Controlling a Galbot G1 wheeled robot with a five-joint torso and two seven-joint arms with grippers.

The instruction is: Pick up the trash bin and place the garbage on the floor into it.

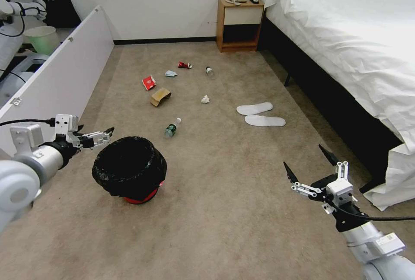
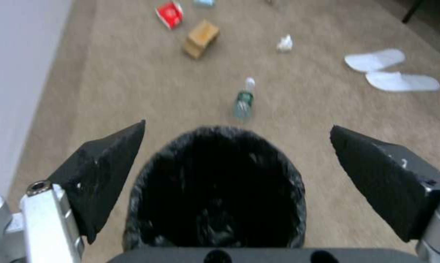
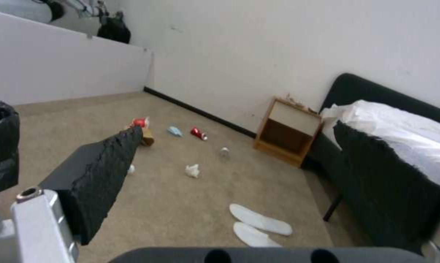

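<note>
The trash bin, red with a crinkly black bag, stands upright on the carpet floor at my near left. My left gripper hovers open just above its left rim; the left wrist view has the bin below its spread fingers. The garbage lies beyond: a bottle, cardboard piece, red carton, mask, crushed can, tissue wad, a second bottle and white slippers. My right gripper hangs open over bare carpet at the near right, holding nothing.
A bed with white sheets and a black frame runs along the right. A wooden nightstand stands against the far wall. A long white panel bounds the left side, with a pale bucket behind it.
</note>
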